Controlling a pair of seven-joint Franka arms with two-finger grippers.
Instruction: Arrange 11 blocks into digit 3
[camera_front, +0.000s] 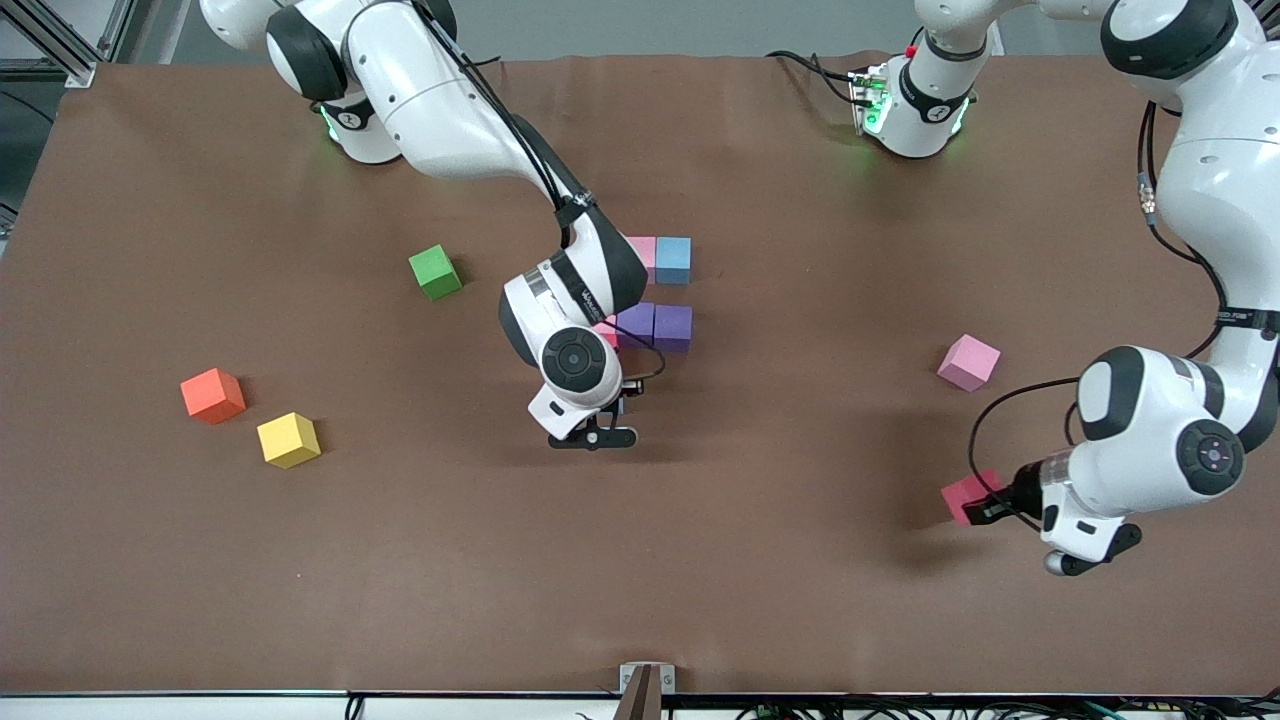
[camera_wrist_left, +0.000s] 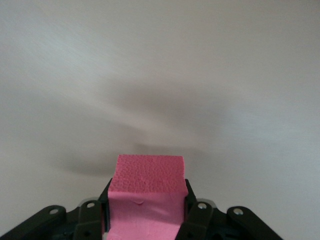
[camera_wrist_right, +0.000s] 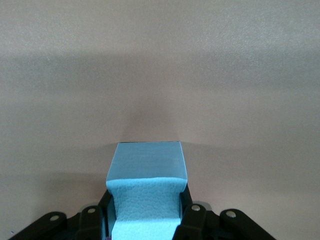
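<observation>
Looking down, I see my right gripper with jaws clamped on a light blue cube, hidden under the arm beside the purple cubes. My left gripper clamps a hot pink cube low over the tabletop. Arm lettering is unreadable.

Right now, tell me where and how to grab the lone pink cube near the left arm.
Take the pink cube from straight above, fingers on two opposite side faces. It sits flat, alone and turned at an angle, so rotate the wrist to match. The left gripper is shut on a hot pink cube, the right gripper on a light blue cube.
</observation>
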